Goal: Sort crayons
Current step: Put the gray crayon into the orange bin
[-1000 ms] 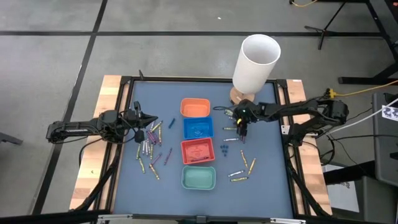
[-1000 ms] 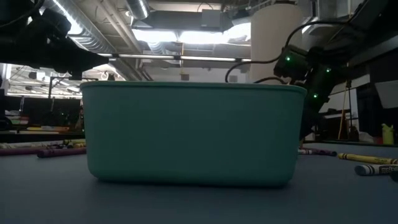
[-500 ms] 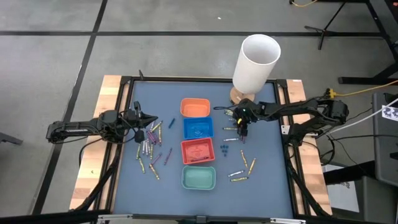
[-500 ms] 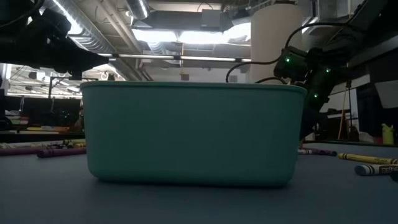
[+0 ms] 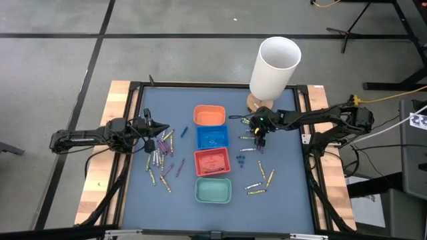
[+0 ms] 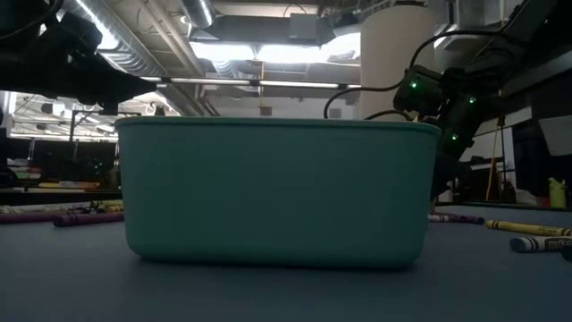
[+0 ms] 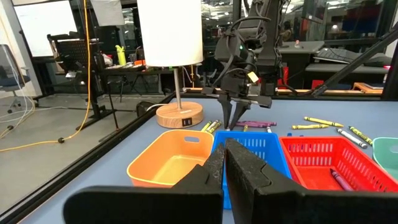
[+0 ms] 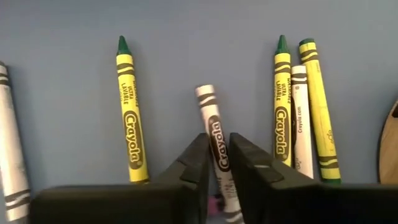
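A white-wrapped crayon [image 8: 216,148] is pinched between the closed fingers of the right gripper [image 5: 259,140], right of the blue tray [image 5: 213,137]. It is flanked by yellow crayons [image 8: 129,137] on the table [image 5: 287,180]. The left gripper [image 7: 225,163] is shut, empty.

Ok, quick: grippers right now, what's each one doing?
Left gripper: shut, holding nothing.
Right gripper: closed on a white crayon, down at the table.
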